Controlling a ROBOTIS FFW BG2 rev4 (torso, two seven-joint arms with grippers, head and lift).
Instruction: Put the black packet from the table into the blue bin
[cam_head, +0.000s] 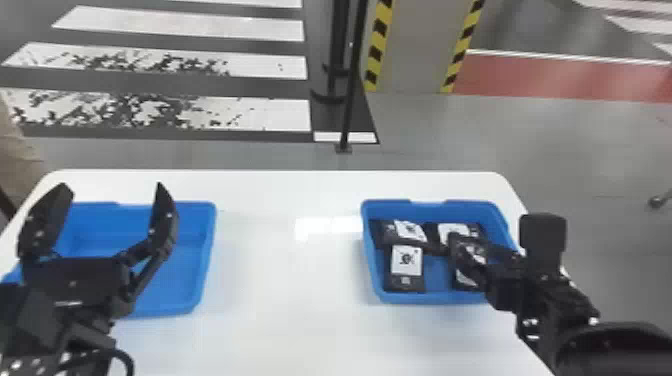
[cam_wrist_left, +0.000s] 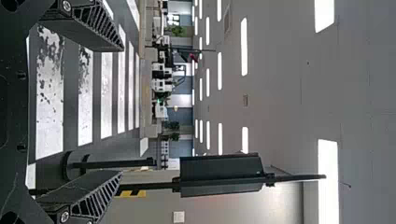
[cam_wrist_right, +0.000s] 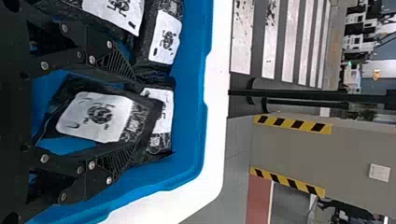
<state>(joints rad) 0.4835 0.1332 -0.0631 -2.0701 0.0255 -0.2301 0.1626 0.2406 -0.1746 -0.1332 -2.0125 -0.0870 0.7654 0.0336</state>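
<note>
A: Where is the black packet (cam_wrist_right: 95, 116) now, please?
B: It is between the narrow jaws of the right gripper (cam_wrist_right: 133, 114), at the right blue bin (cam_head: 425, 299), near the right edge of the surface (cam_head: 285, 280). I think the jaws hold it by its two sides.
A: And the left gripper (cam_head: 112, 187)?
B: Its jaws are wide, with nothing between them, over the left blue bin (cam_head: 211, 250).
A: What could go wrong from here?
B: If the jaws open only a little, the packet may stick to one finger and be lifted out again. Also, the other packets (cam_wrist_right: 164, 39) lie very near, so an opening finger could push one, or the packet may land tilted on its neighbour.
A: Can you count everything?
B: Two bins, two grippers, and four packets: one in the jaws, three in the bin. Whether more lie underneath, I cannot tell.
</note>
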